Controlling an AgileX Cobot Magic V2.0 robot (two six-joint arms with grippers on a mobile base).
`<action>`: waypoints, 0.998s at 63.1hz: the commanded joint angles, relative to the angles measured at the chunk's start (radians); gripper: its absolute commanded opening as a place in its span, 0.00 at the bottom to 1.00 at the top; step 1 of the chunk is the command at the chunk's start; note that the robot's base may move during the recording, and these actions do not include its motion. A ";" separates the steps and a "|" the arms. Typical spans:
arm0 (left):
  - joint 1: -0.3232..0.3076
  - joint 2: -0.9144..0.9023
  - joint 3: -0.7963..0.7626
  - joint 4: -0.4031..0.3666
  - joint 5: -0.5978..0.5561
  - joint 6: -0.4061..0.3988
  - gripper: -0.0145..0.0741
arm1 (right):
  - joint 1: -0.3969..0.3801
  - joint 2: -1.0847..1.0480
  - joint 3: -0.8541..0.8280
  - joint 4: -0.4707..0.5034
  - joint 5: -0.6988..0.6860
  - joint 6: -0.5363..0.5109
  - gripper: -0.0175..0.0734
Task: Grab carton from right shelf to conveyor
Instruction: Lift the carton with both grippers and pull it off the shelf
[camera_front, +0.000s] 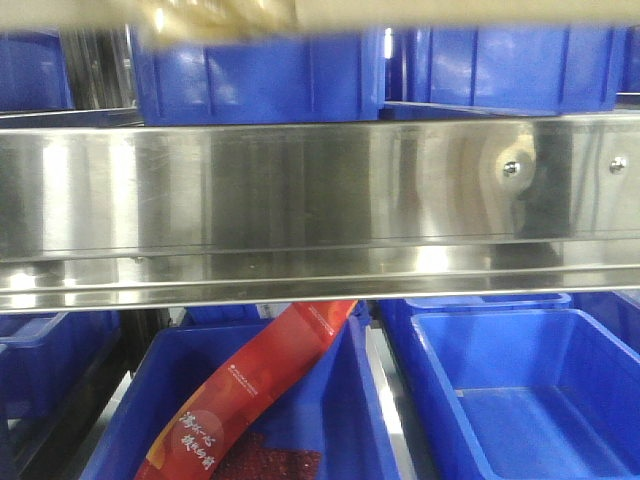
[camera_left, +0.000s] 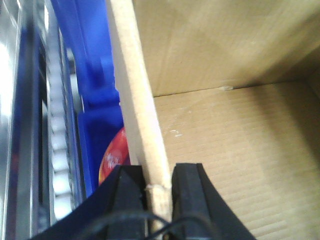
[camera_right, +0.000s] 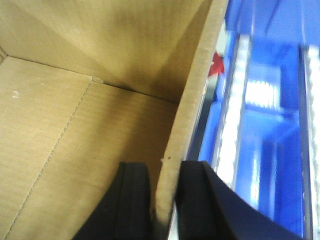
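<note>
Carton (camera_left: 225, 150) is held by both arms, one on each side wall. Left end effector (camera_left: 158, 172) is clamped shut on the carton's left wall, one black finger (camera_left: 131, 185) outside and the other inside, both touching the cardboard edge. Right end effector (camera_right: 163, 170) is the same on the right wall: closed on it, fingers either side, with the wall edge a bit crushed and curved between them. Both wrist views look down into the carton's open inside, with a plain brown corrugated floor and a back wall with a fold line. I can't tell what the carton rests on.

Just outside the left wall is a blue bin (camera_left: 97, 75) with something red and orange (camera_left: 114, 155) in it, then a roller track (camera_left: 57, 150) past that. Outside the right wall are more rollers (camera_right: 232, 125) and blurred blue bins.

In the front view the shelf (camera_front: 300, 200) rail runs across the middle, shiny steel, with two bolts (camera_front: 511, 168) near its right end. There are blue bins above the rail and several more below. The lower middle bin (camera_front: 340, 400) holds a long red packet (camera_front: 260, 385) leaning diagonally. A blurred tan strip (camera_front: 420, 12) runs along the top edge, likely the carton, but I can't tell for sure.
</note>
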 joint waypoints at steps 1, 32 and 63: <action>-0.006 -0.008 -0.004 0.011 -0.030 0.007 0.15 | -0.005 -0.012 0.010 -0.035 -0.028 -0.017 0.12; -0.006 -0.008 -0.004 0.011 -0.030 0.007 0.15 | -0.005 -0.012 0.009 -0.033 -0.028 -0.017 0.12; -0.006 -0.008 -0.004 0.011 -0.030 0.007 0.15 | -0.005 -0.012 0.009 -0.033 -0.028 -0.017 0.12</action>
